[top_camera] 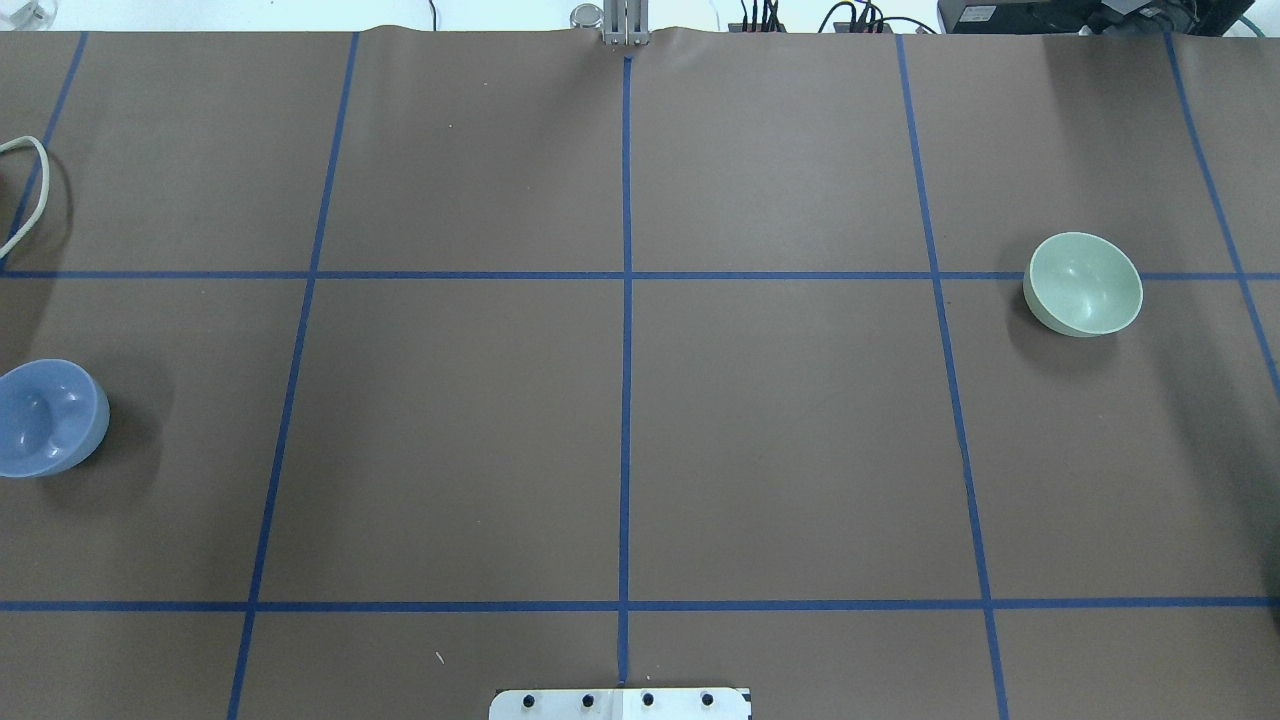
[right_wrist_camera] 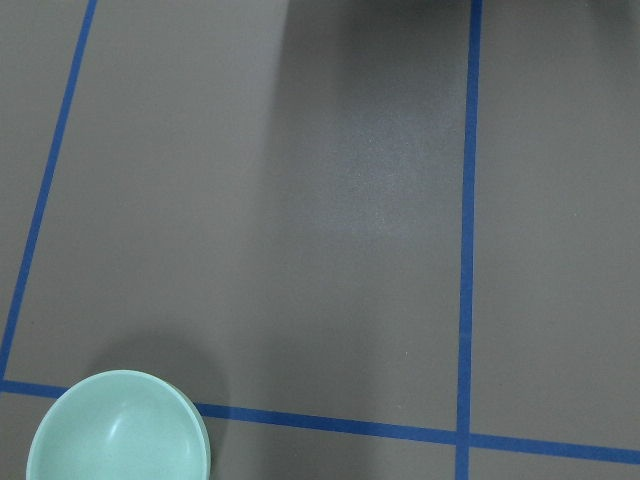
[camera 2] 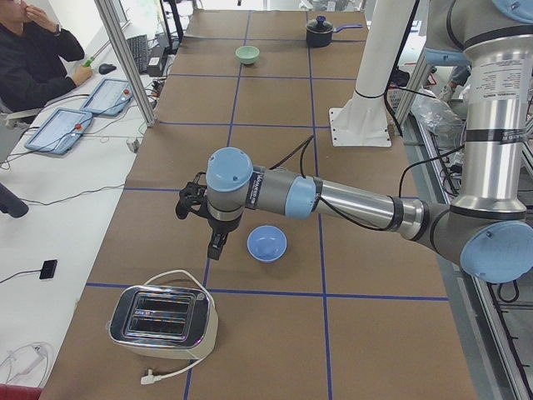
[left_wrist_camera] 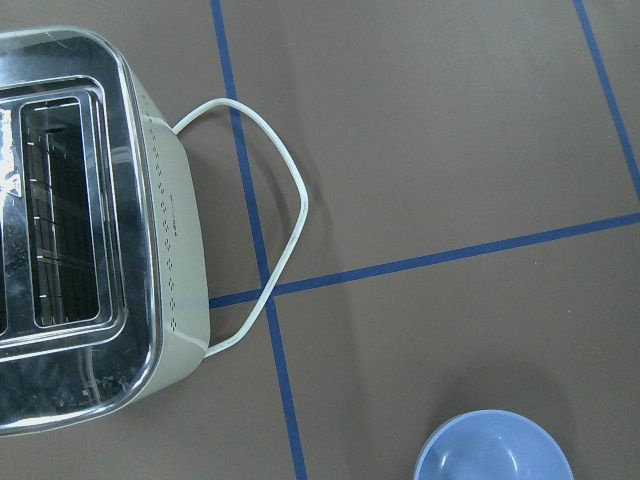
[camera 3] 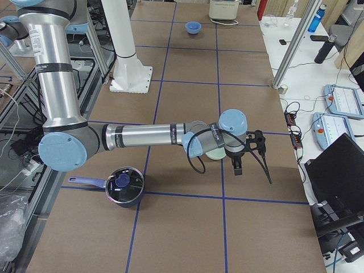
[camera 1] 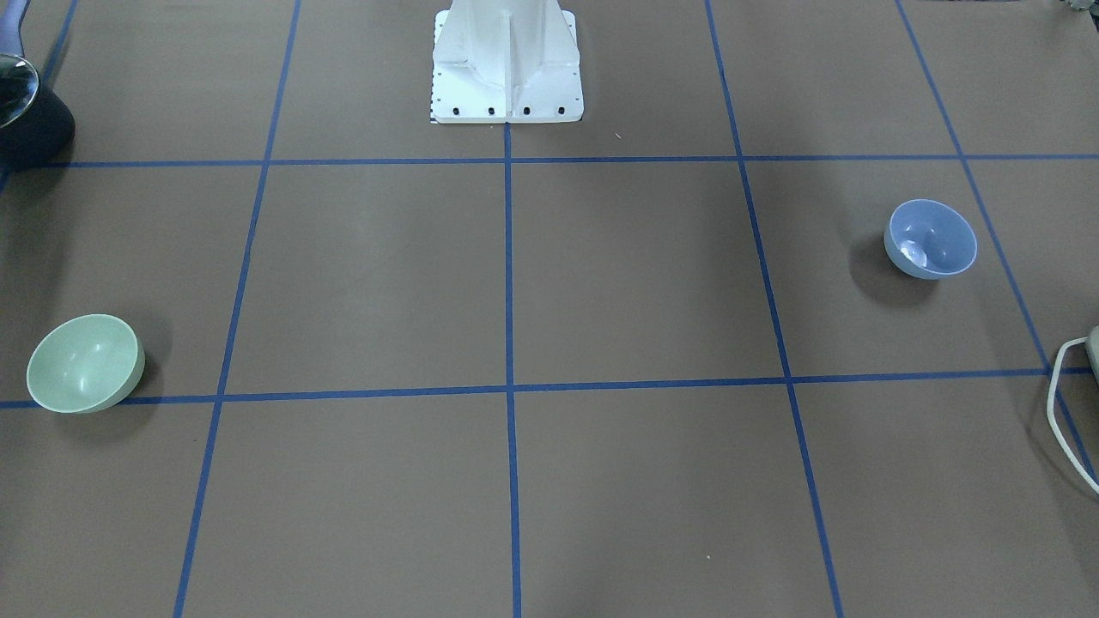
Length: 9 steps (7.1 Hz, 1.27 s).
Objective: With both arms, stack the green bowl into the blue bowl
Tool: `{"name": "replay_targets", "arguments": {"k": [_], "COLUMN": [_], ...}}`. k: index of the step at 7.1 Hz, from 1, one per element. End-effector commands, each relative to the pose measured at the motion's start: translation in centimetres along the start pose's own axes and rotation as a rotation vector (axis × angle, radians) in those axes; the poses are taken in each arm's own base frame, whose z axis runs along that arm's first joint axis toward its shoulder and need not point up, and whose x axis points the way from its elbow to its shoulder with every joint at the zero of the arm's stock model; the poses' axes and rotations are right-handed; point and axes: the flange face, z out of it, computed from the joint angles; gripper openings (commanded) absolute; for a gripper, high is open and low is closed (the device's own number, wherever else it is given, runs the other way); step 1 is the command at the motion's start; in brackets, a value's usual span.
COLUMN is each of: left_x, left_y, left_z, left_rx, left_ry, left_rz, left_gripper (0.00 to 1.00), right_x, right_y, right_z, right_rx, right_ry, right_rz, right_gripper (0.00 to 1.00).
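The green bowl [camera 1: 84, 362] sits upright on the brown table on my right side; it also shows in the overhead view [top_camera: 1085, 283] and at the bottom left of the right wrist view [right_wrist_camera: 118, 430]. The blue bowl [camera 1: 932, 239] sits upright on my left side, also in the overhead view [top_camera: 45, 417] and the left wrist view [left_wrist_camera: 495, 447]. My left gripper [camera 2: 214, 250] hangs above the table just beside the blue bowl [camera 2: 266, 243]. My right gripper [camera 3: 238, 168] hangs just beside the green bowl [camera 3: 216, 154], which the wrist partly hides. I cannot tell whether either gripper is open or shut.
A chrome toaster [camera 2: 162, 315] with a white cable [left_wrist_camera: 285, 200] stands near the blue bowl. A dark lidded pot [camera 3: 122, 185] stands near the green bowl. The white base pedestal [camera 1: 506, 60] is at the table's robot side. An operator [camera 2: 33, 58] sits beside the table.
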Motion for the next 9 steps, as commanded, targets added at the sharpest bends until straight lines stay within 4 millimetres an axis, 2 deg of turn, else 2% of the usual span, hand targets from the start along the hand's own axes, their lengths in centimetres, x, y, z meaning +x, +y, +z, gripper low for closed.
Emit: {"name": "replay_targets", "arguments": {"k": [1, 3, 4, 5, 6, 7, 8, 9], "left_x": [0.1, 0.1, -0.1, -0.4, -0.1, 0.4, 0.9, 1.1], "left_y": [0.0, 0.3, 0.5, 1.4, 1.6, 2.4, 3.2, 4.2], "left_z": [-0.1, -0.1, 0.2, 0.8, 1.8, 3.2, 4.4, 5.1], "left_rx": [0.001, 0.000, -0.007, -0.018, -0.035, -0.051, -0.060, -0.048], "left_ry": [0.000, 0.000, 0.000, 0.003, 0.009, 0.016, 0.023, 0.025], "left_rz": [0.001, 0.000, -0.007, -0.018, -0.009, 0.010, -0.005, -0.020], "left_gripper": [0.98, 0.98, 0.98, 0.98, 0.98, 0.98, 0.98, 0.97], "right_x": [0.2, -0.3, -0.3, 0.0, -1.5, -3.9, -7.1, -8.7], "right_y": [0.1, -0.4, -0.3, 0.5, 1.0, 1.5, 1.2, -0.2], "right_z": [0.1, -0.2, 0.1, 1.2, 3.1, 6.4, 9.1, 10.0], "right_rx": [-0.002, 0.010, 0.003, -0.018, -0.053, -0.104, -0.132, -0.128], "right_ry": [0.002, -0.001, 0.005, 0.012, 0.003, 0.003, 0.021, 0.032], "right_rz": [0.006, 0.003, 0.007, 0.012, -0.013, -0.058, -0.103, -0.116], "right_gripper": [1.00, 1.00, 1.00, 1.00, 1.00, 1.00, 1.00, 1.00]}}
